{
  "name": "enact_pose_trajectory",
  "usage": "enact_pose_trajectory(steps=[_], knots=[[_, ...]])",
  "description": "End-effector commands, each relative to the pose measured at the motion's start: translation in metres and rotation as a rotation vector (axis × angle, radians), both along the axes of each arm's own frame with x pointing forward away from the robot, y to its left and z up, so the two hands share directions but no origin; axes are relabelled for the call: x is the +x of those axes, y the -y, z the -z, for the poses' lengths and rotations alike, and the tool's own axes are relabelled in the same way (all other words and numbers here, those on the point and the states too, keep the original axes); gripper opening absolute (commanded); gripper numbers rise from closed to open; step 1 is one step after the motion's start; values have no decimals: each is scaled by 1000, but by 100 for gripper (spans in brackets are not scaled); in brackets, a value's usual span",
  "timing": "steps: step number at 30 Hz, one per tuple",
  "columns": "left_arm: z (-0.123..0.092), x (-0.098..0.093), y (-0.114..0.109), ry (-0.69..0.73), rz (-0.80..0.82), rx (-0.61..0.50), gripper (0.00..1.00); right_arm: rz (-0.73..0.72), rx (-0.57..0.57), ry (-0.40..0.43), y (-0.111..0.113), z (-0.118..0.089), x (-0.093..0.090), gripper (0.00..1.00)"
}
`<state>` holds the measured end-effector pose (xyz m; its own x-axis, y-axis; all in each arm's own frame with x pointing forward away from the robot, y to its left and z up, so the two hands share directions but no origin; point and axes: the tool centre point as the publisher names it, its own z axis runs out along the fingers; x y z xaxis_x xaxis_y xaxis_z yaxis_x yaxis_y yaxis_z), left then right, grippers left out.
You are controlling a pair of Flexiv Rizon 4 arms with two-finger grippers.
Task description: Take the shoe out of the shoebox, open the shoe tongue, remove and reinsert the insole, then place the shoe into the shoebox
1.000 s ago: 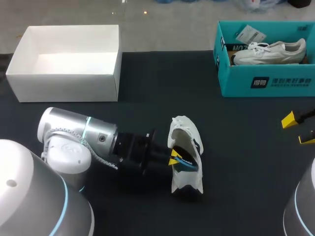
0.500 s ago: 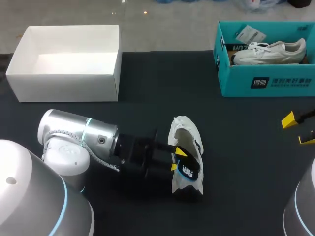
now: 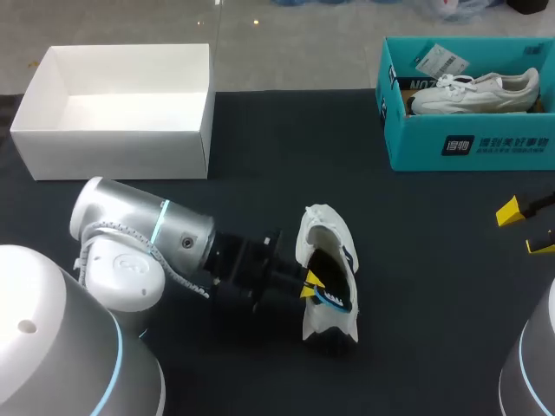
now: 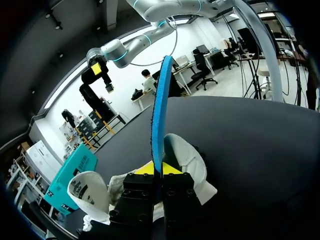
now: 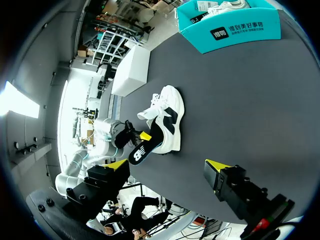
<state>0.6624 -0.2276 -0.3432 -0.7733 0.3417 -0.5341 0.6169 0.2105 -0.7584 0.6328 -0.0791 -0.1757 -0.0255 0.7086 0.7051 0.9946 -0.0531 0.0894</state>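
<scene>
Left gripper (image 3: 308, 284): fingers drawn narrow, clamped from both sides on the insole (image 3: 334, 299). In the left wrist view the fingers (image 4: 150, 169) pinch the insole (image 4: 161, 110) edge-on, and its blue rim rises straight out ahead of them.

Shoe (image 3: 323, 227): white with dark panels, lying on the table (image 3: 260, 156) right at the left gripper's tips, its opening turned toward them. The held insole is at that opening. How far inside it sits cannot be told. In the right wrist view the insole (image 5: 140, 152) shows its dark face with white print, sticking out of the shoe (image 5: 167, 117) toward the left gripper (image 5: 142, 136).

Right gripper (image 3: 523, 228): fingers spread wide, holding nothing and touching nothing. It hovers over the table well off to the side of the shoe. Its own view shows bare table between the yellow tips (image 5: 166, 166), with the shoe ahead of them.

White box (image 3: 113, 139): open top, beyond the left arm, well apart from the left gripper.

Teal box (image 3: 468, 147): beyond the right gripper, at the table's far side, with a second shoe (image 3: 473, 91), white, lying on its side in it.
</scene>
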Motion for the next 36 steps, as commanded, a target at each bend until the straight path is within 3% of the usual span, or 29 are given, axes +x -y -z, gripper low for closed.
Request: enact_pose_trajectory(steps=[1, 14, 18, 19, 20, 21, 25, 28, 29, 36], knots=[[6, 6, 3, -7, -18, 24, 0, 54, -1, 52, 0, -1, -9, 100], [16, 16, -1, -54, -101, 65, 0, 54, -1, 52, 0, -1, -9, 100], [8, 11, 0, -53, -93, 40, 0, 54, -1, 52, 0, -1, -9, 100], [4, 10, 0, -51, -92, 21, 24, 54, -1, 52, 0, -1, -9, 100], [-1, 8, 0, -51, -87, 4, 38, 54, -1, 52, 0, -1, -9, 100], [-4, 6, 0, -47, -85, -4, 39, 54, -1, 52, 0, -1, -9, 100], [-12, 1, 0, -36, -76, -4, 31, 54, -1, 52, 0, -1, -9, 100], [-12, 1, 2, -31, -66, 0, 12, 54, -1, 52, 0, -1, -9, 100], [-11, 1, 4, -32, -62, 1, 0, 54, -1, 52, 0, -1, -9, 100], [1, 8, 10, -11, -40, 44, 0, 54, -1, 52, 0, -1, -9, 100]])
